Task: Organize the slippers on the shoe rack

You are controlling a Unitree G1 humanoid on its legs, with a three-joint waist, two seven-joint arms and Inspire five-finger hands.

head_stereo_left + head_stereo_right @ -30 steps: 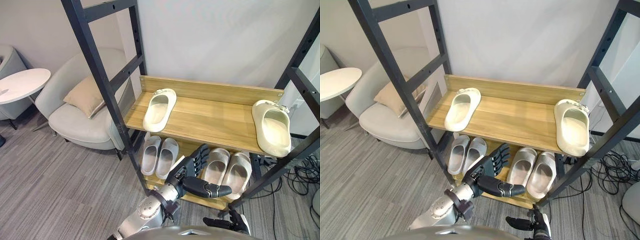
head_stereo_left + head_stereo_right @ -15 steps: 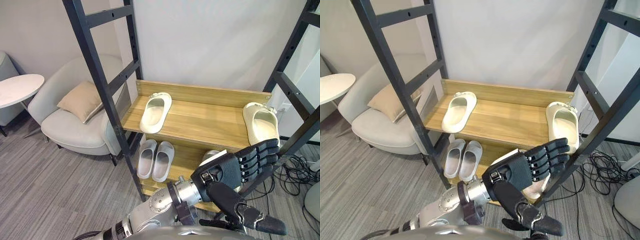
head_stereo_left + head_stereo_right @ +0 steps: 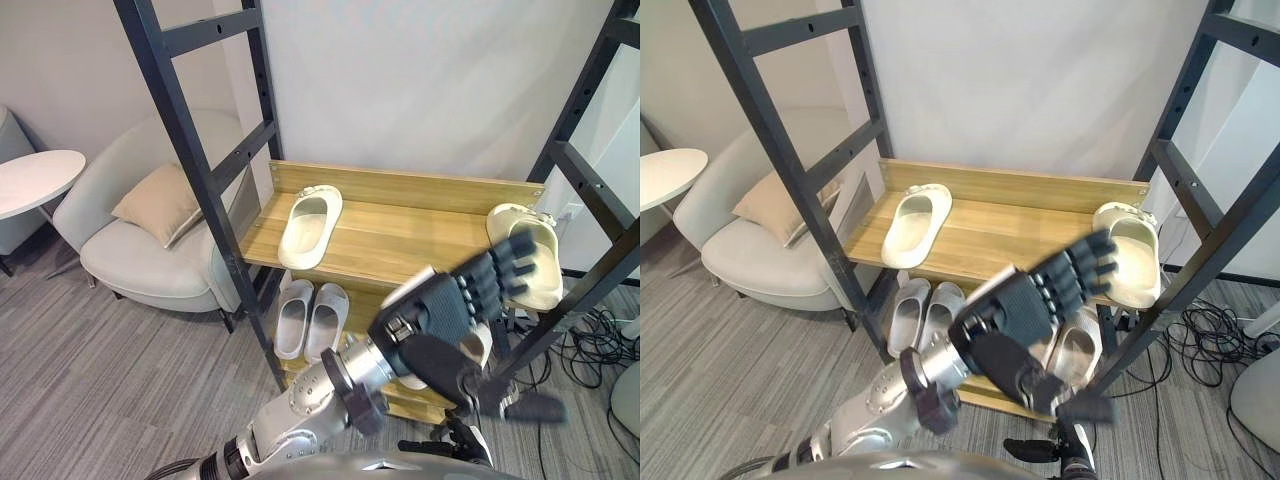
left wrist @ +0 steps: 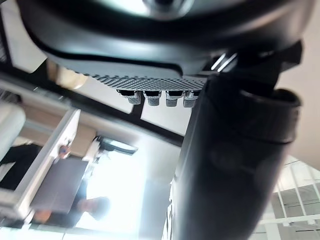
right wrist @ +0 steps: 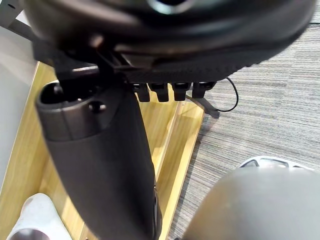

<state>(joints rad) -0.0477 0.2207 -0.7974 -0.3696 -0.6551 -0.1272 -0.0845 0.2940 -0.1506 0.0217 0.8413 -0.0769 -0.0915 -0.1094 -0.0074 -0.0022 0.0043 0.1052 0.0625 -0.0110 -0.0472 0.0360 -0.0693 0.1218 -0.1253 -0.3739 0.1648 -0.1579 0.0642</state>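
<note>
Note one cream moulded slipper at 10 o'clock and a second cream moulded slipper at 2 o'clock. Both lie on the light-oak wooden shelf. You also see a black metal rack frame and grey streaked carpet.

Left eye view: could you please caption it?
Open left hand hovers before the shoe rack; two cream slippers lie apart on its shelf.

Armchair with cushion, round table

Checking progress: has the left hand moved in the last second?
Yes. The left hand rose from below the upper shelf to level with it, reaching toward the right cream slipper.
</note>
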